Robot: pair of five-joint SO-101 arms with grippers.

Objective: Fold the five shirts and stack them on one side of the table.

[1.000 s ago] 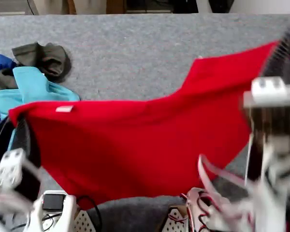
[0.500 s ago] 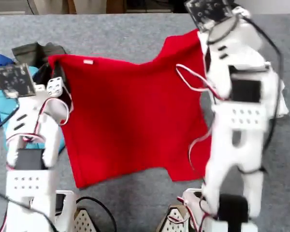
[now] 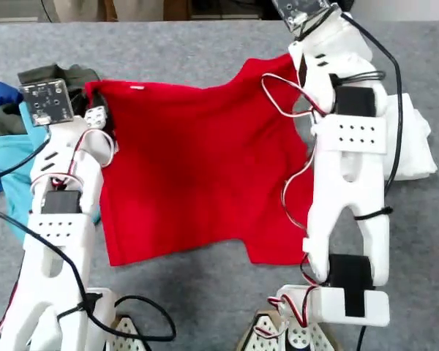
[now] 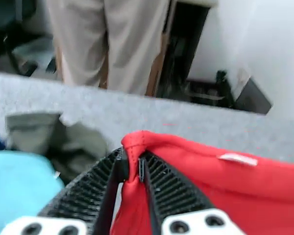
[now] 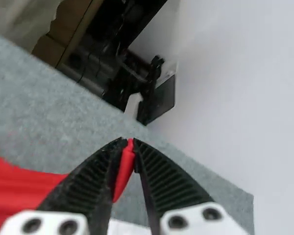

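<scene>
The red shirt point(image 3: 197, 168) is spread over the middle of the table point(image 3: 205, 51), collar toward the right; the left gripper point(image 4: 132, 164) is clamped tight on one far corner; the right gripper point(image 5: 129, 149) pinches the other; the white side label point(image 4: 237, 158) looks blank, perhaps only blurred.

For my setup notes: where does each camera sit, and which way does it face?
High view: fixed above the arms' bases, looking down on the grey table; left arm and right arm show over the red shirt.
Left wrist view: on the left wrist, facing across the table; left gripper pinches the shirt's edge.
Right wrist view: on the right wrist, facing the far wall; right gripper pinches the shirt's edge.
Shared: red shirt in all; olive garment in high and left wrist views.
</scene>
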